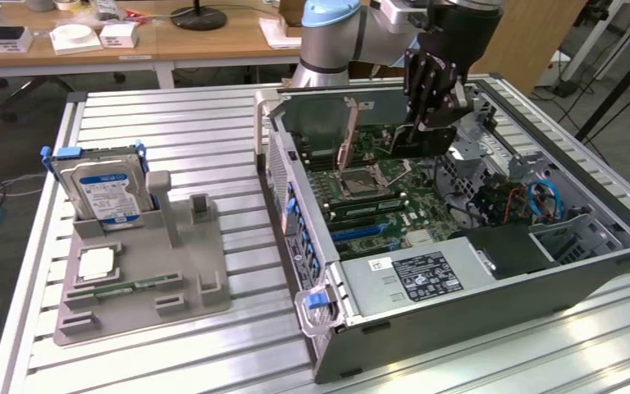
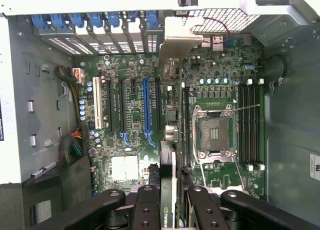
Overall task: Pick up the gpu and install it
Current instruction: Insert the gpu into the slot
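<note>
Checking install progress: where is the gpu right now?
On the exterior view's right, the gpu is held in the claw inside the open computer case, over the motherboard near the CPU socket.

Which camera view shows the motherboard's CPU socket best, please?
The wrist view: the CPU socket is seen straight on and whole. The exterior view shows the CPU socket slanted and farther off.
</note>
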Tool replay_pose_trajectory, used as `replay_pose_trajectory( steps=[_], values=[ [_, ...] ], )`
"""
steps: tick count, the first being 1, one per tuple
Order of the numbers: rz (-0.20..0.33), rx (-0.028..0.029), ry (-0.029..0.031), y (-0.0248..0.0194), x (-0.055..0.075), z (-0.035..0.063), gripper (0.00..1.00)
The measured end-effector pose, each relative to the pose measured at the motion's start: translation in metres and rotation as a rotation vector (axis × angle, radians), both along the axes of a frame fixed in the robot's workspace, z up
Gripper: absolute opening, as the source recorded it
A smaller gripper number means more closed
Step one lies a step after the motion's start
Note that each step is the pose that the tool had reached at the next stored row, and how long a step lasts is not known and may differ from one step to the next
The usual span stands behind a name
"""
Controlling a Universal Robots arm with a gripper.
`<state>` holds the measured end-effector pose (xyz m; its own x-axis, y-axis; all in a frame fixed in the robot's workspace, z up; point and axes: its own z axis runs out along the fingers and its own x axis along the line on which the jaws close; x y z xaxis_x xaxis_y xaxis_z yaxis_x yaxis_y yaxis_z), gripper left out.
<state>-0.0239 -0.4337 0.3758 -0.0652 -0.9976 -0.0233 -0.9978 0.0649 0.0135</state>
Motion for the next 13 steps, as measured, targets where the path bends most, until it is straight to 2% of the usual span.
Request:
replay_pose_trajectory(
  steps=[13],
  values=[
    [0.003, -0.0004, -0.0001, 0.0, 0.0, -0.0016, 0.26]
  ],
)
